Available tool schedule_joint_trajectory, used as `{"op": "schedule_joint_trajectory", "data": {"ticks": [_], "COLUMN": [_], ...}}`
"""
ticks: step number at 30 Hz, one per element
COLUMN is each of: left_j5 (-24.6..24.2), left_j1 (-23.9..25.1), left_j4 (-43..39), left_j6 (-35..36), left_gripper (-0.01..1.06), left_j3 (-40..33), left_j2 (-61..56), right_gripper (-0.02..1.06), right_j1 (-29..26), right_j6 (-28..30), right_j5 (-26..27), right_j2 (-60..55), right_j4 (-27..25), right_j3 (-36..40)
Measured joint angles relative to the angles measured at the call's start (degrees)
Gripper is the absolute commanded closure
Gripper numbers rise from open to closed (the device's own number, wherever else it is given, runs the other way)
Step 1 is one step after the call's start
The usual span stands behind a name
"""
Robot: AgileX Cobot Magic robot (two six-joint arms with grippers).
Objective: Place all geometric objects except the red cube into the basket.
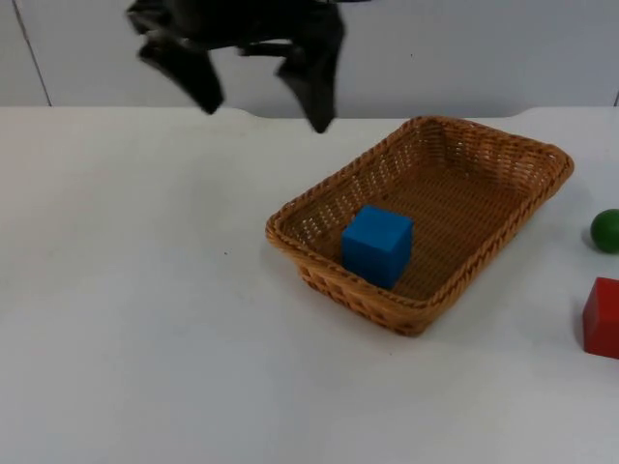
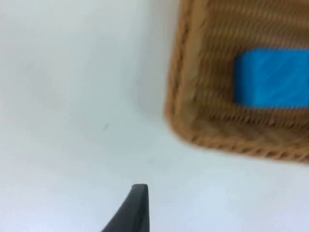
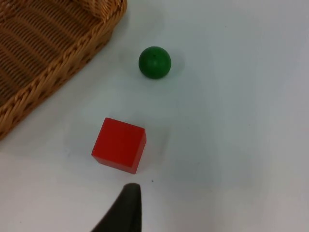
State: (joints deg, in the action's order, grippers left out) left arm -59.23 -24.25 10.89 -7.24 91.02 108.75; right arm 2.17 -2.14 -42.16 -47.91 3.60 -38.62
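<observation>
We note the left end effector (image 1: 261, 92) raised beyond the basket (image 1: 329, 188), fingers apart, empty. Blue cube (image 1: 377, 246) inside basket; green ball (image 1: 606, 230), red cube (image 1: 602, 316) beside it

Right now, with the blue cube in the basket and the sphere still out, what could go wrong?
The green sphere lies on the table close to the red cube, so a reach with the right gripper could take or knock the wrong piece. The sphere may roll if nudged. The left gripper, open and empty above the table behind the basket, could clip its rim. The blue cube is done.
</observation>
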Motion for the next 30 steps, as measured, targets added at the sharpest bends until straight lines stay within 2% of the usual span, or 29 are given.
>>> {"op": "schedule_joint_trajectory", "data": {"ticks": [1,2,3,7,8,10,13,14,19,22,30], "left_j5": [0.00,2.19,2.95,9.27,9.27,13.44,16.01,16.01,16.56,15.72,13.41], "left_j1": [0.00,1.50,2.06,6.01,6.01,8.38,11.50,11.50,18.42,20.38,20.90], "left_j4": [0.00,0.00,0.00,0.45,0.45,1.72,2.24,2.24,2.23,1.24,-1.85], "left_j6": [0.00,0.00,0.00,0.20,0.20,0.20,0.45,0.45,0.60,0.60,0.85], "left_gripper": [0.00,0.00,0.00,0.00,0.00,0.00,0.00,0.00,0.00,0.00,0.00], "left_j3": [0.00,-5.47,-6.73,-21.24,-21.24,-29.79,-36.49,-36.49,-45.13,-47.38,-51.33], "left_j2": [0.00,-3.29,-4.05,-13.49,-13.49,-19.78,-25.07,-25.07,-33.21,-35.53,-39.65], "right_gripper": [-0.01,-0.01,-0.01,-0.01,-0.01,-0.01,-0.01,-0.01,-0.01,-0.01,-0.01], "right_j1": [0.00,0.00,0.00,0.00,0.00,0.00,0.00,0.00,0.00,0.00,0.00], "right_j6": [0.00,0.00,0.00,0.00,0.00,0.00,0.00,0.00,0.00,0.00,0.00], "right_j5": [0.00,0.00,0.00,0.00,0.00,0.00,0.00,0.00,0.00,-0.10,-0.38], "right_j2": [0.00,0.00,0.00,0.00,0.00,0.00,0.00,0.00,0.00,0.00,0.00], "right_j4": [0.00,0.00,0.00,0.00,0.00,0.00,0.00,0.00,-0.11,-0.47,-0.58], "right_j3": [0.00,0.00,0.00,0.00,0.00,0.00,0.00,0.00,0.00,0.00,0.00]}}
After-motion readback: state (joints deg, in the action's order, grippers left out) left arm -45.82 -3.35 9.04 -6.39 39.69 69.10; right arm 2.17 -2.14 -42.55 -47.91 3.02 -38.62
